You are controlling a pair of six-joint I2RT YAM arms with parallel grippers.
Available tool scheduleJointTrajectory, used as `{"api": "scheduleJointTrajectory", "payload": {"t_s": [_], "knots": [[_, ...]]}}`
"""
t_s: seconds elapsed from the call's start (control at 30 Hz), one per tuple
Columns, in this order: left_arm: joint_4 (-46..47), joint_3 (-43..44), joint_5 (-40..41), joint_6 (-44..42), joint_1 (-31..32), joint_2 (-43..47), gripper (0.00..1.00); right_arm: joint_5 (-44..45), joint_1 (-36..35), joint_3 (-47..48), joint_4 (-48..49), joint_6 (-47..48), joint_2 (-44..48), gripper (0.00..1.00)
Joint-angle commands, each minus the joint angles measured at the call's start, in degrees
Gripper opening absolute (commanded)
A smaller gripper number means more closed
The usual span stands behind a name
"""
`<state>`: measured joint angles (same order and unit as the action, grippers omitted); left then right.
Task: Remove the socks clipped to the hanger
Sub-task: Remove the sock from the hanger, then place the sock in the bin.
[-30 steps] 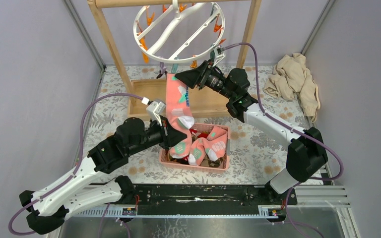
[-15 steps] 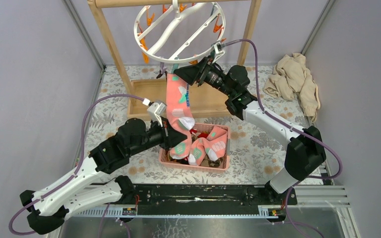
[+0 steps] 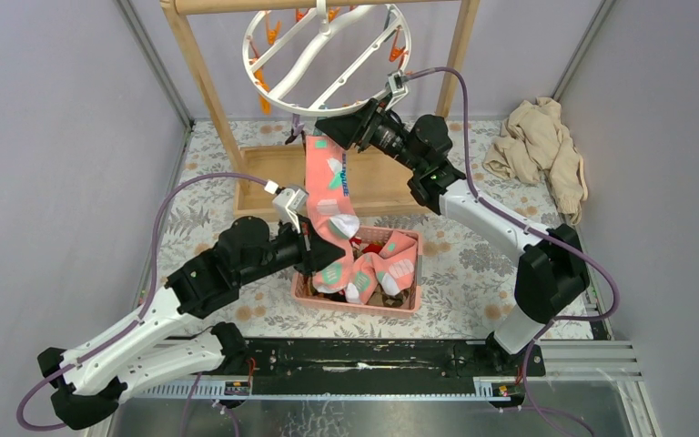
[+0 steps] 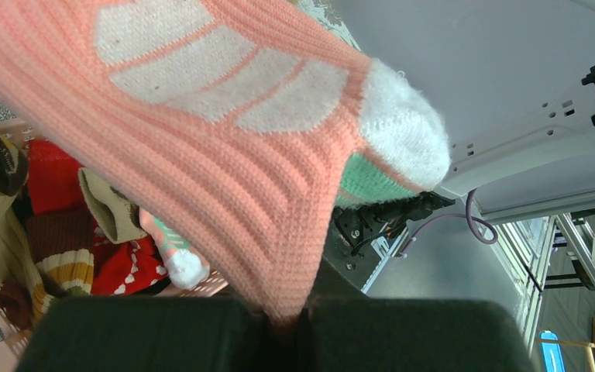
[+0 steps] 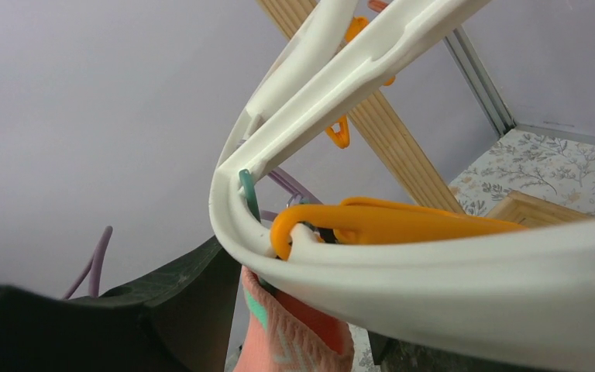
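**Item:** pink sock [image 3: 328, 177], ribbed knit, hanging by its cuff from a teal clip [image 5: 248, 194] at the near edge of the hanger [image 5: 449, 287], above the basket [image 3: 355, 306].

**Handling:** it is looking light, limp and stretchy, not fragile. It is likely to stretch before it slips free, so the cuff just under the clip seems the best place to hold.

**Left gripper** [image 4: 279, 325]: clamping the sock's lower part, jaws together on the knit.

**Right gripper** [image 3: 328, 132]: sitting at the clip; I cannot tell whether it is squeezing.

**Views:** the top view is showing the whole sock. Only the right wrist is showing the clip biting the cuff. The left wrist is showing other socks [image 4: 124, 263] lying in the basket.
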<state>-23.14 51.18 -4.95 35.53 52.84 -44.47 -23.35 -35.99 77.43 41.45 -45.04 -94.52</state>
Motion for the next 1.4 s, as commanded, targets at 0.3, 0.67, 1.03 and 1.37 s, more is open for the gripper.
{"api": "scheduleJointTrajectory", "payload": {"t_s": [0.3, 0.67, 1.03, 1.37], "knots": [[4.4, 0.1, -2.2, -0.2, 0.2, -1.3, 0.00, 0.5, -0.6, 2.4, 6.5, -0.4, -0.2, 0.50], [4.5, 0.1, -2.9, -0.2, 0.2, -1.9, 0.00, 0.3, -0.6, 2.0, 7.9, -1.0, -0.3, 0.21], [4.8, 0.5, -3.7, -0.4, 0.2, -2.7, 0.00, 0.0, -0.4, -1.3, 6.3, -0.9, 1.2, 0.59], [8.2, -2.1, -3.8, -0.5, 0.2, -5.7, 0.05, 4.3, -0.3, -17.5, -7.5, 5.8, 15.8, 0.77]]}}
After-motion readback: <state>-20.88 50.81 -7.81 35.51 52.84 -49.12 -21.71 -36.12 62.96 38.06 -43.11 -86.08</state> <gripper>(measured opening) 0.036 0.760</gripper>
